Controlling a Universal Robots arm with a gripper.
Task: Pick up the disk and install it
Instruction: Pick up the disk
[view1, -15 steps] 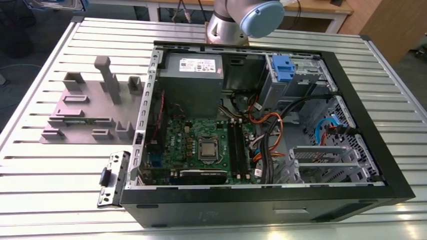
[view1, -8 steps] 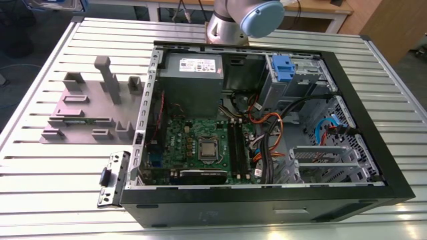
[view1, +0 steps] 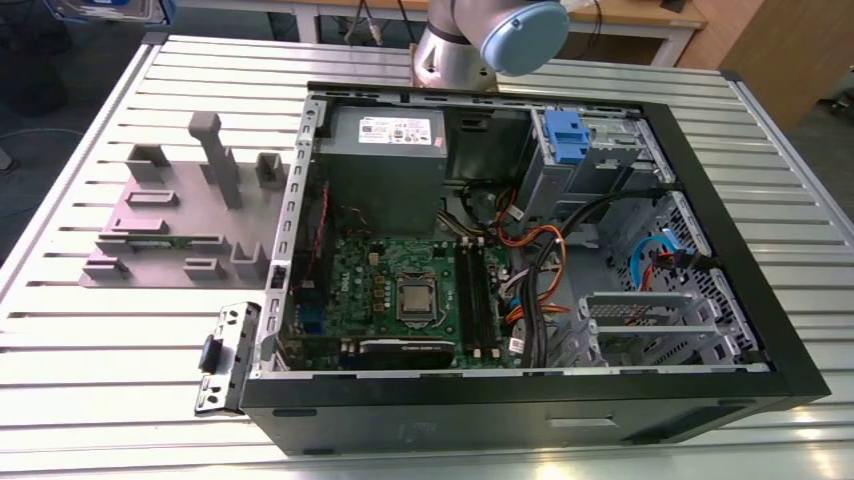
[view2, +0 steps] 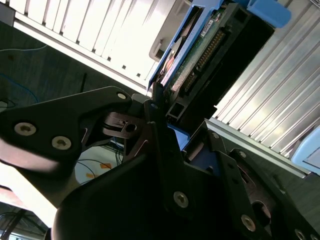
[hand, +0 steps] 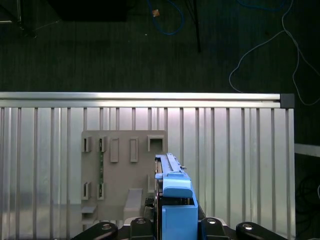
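Observation:
The disk is a flat drive in a blue plastic bracket, seen edge-on in the first wrist view, high above the slatted table. My gripper is shut on it, a black finger on each side. In the second wrist view the disk shows its green circuit board and connector row, and the gripper clamps its lower end. The open computer case lies on the table in the exterior view, with a grey drive cage at its near right corner.
A grey fixture plate with slots and posts lies below the disk; the exterior view has this plate left of the case. A power supply, a blue latch, cables and the motherboard fill the case. The arm's base stands behind.

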